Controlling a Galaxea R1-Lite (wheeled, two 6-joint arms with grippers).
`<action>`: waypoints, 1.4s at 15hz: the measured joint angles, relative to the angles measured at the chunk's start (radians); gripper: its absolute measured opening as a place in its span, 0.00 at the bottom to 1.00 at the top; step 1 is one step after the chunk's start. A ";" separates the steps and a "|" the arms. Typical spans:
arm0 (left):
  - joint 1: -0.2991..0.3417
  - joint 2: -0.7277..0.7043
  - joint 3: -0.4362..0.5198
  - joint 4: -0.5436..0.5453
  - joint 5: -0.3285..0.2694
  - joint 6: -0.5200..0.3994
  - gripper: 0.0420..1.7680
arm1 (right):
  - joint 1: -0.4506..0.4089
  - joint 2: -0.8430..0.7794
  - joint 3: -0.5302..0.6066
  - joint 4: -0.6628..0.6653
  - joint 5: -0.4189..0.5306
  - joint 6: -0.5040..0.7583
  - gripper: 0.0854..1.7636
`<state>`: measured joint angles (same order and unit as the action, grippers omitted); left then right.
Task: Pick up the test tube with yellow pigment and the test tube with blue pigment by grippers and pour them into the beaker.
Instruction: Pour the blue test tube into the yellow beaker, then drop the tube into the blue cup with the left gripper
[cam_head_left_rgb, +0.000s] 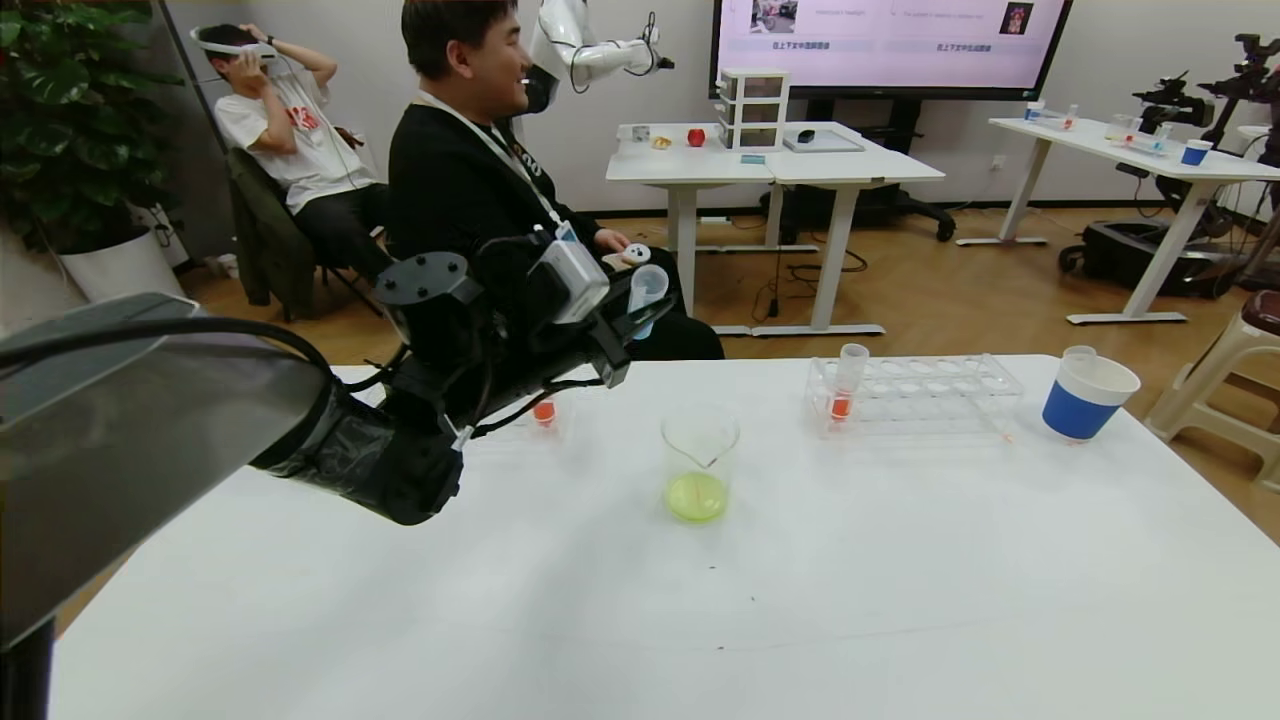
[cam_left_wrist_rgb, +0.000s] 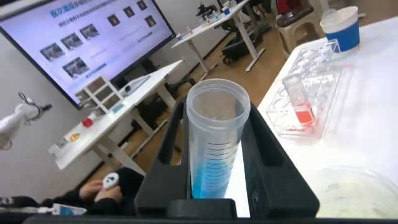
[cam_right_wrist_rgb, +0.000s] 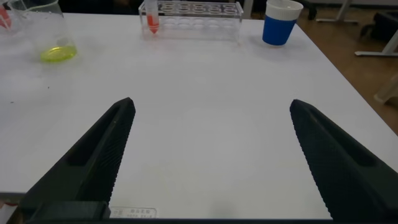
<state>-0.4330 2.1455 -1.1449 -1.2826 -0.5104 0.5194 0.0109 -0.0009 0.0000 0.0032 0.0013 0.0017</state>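
Observation:
My left gripper is raised above the table's far left and is shut on the test tube with blue pigment. In the left wrist view the tube stands between the fingers with its open mouth away from the wrist and blue liquid at its bottom. The beaker stands mid-table, lower and to the right of that gripper, with yellow-green liquid in its bottom. No test tube with yellow pigment is in view. My right gripper hovers open over bare table, with nothing between its fingers.
A clear rack at the back holds a tube of orange-red liquid. Another orange-red tube stands behind my left arm. A blue-and-white cup sits right of the rack. A person sits beyond the far edge.

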 joint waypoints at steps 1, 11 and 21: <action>0.000 0.009 -0.006 0.000 -0.017 0.039 0.26 | 0.000 0.000 0.000 0.000 0.000 0.000 0.98; -0.009 0.074 -0.080 0.006 -0.192 0.434 0.26 | 0.000 0.000 0.000 0.000 0.000 0.000 0.98; -0.002 0.152 -0.092 -0.008 -0.273 0.743 0.26 | 0.000 0.000 0.000 0.000 0.000 0.000 0.98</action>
<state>-0.4353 2.2972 -1.2368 -1.2906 -0.7836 1.2623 0.0109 -0.0009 0.0000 0.0032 0.0013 0.0017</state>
